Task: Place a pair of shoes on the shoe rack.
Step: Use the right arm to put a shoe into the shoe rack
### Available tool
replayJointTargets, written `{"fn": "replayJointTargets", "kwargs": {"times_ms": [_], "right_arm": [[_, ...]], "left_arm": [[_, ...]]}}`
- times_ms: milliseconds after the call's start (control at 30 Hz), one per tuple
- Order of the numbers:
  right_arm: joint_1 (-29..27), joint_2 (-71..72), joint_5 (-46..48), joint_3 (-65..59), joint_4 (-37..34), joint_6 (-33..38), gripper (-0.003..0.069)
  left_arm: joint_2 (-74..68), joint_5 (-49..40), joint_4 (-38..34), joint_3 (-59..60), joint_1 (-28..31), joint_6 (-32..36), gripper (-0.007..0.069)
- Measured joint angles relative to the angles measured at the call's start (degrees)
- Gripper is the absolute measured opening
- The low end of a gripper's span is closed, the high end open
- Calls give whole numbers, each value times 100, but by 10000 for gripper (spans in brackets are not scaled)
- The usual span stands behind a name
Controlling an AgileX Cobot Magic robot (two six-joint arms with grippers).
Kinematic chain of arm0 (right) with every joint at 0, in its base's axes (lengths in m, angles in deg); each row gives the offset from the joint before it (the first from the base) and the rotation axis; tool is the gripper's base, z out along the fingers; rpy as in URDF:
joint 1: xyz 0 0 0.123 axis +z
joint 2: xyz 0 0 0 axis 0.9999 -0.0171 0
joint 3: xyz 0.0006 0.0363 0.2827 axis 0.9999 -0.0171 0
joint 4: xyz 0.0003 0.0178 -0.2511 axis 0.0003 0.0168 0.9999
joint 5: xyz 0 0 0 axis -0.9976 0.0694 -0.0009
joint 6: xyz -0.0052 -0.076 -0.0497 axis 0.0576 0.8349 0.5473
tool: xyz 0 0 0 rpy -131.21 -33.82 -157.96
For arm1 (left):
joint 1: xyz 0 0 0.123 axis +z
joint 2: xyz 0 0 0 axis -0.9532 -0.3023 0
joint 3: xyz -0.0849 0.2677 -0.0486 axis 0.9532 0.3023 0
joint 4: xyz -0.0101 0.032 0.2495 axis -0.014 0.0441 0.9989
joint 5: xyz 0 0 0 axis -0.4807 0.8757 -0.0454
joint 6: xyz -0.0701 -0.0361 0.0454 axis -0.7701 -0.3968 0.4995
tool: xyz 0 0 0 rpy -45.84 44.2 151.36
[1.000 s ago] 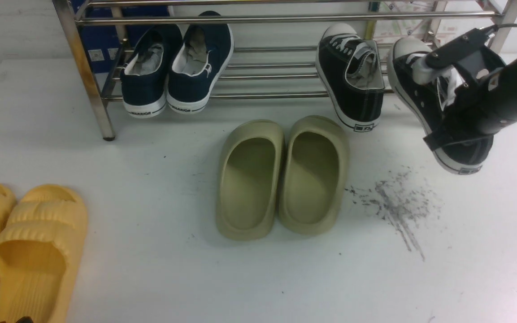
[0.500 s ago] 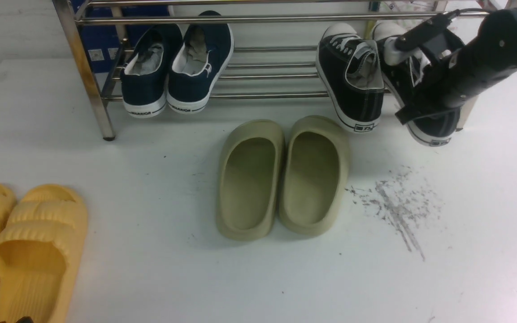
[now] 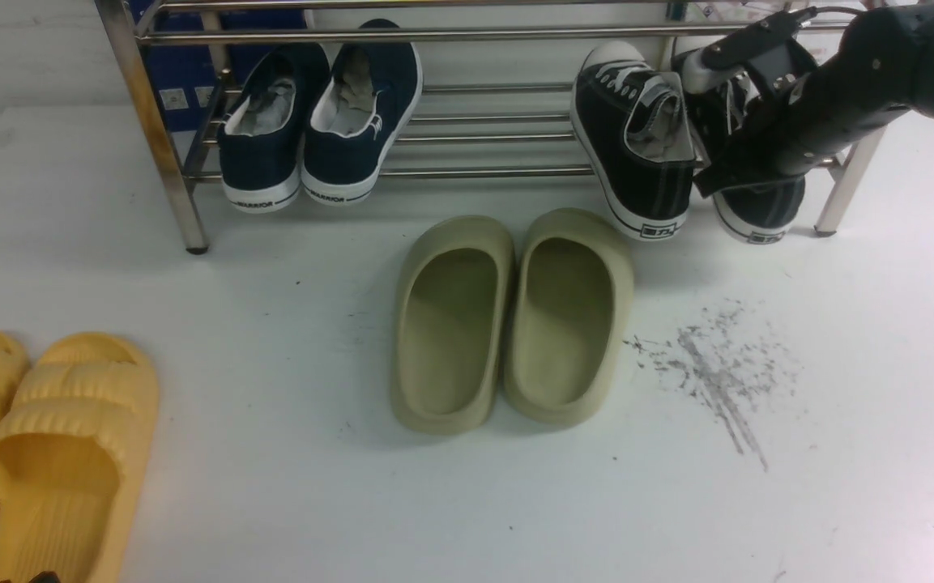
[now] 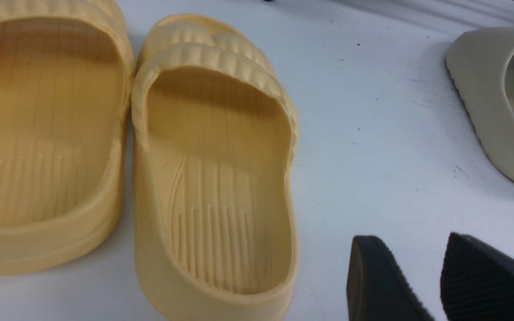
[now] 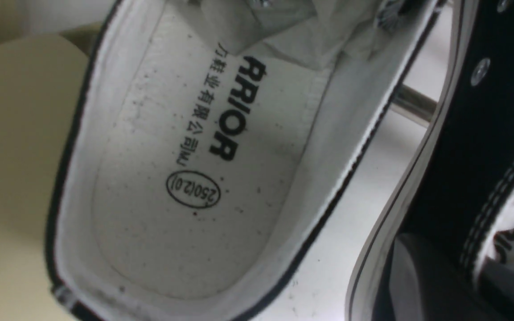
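The right jaws were closed on a black canvas sneaker [image 3: 758, 212], held toe-in at the lower bars of the steel shoe rack [image 3: 499, 36], just beside its twin [image 3: 637, 154]. The left jaws stood open over the white bench [image 4: 372, 111], near two yellow slippers [image 4: 212, 178].

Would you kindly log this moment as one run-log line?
right pincer: shut on second black sneaker, at shoe rack | first black sneaker: on rack | left pincer: open, beside yellow slippers

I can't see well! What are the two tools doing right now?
Left tool: open, empty.
Right tool: shut on a black sneaker.
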State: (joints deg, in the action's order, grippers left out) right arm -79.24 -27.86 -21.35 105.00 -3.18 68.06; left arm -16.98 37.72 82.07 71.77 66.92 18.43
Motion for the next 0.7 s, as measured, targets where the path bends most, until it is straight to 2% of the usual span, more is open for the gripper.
{"fn": "replayJointTargets", "kwargs": {"times_ms": [400,667,700], "right_arm": [[0,0,-231,0,-143,0,40],[0,12,-362,32,-183,0,173],[0,23,-380,57,-254,0,224]], "left_arm": [[0,0,0,0,0,0,239],[0,0,0,0,0,0,239],[0,0,0,0,0,0,239]]}}
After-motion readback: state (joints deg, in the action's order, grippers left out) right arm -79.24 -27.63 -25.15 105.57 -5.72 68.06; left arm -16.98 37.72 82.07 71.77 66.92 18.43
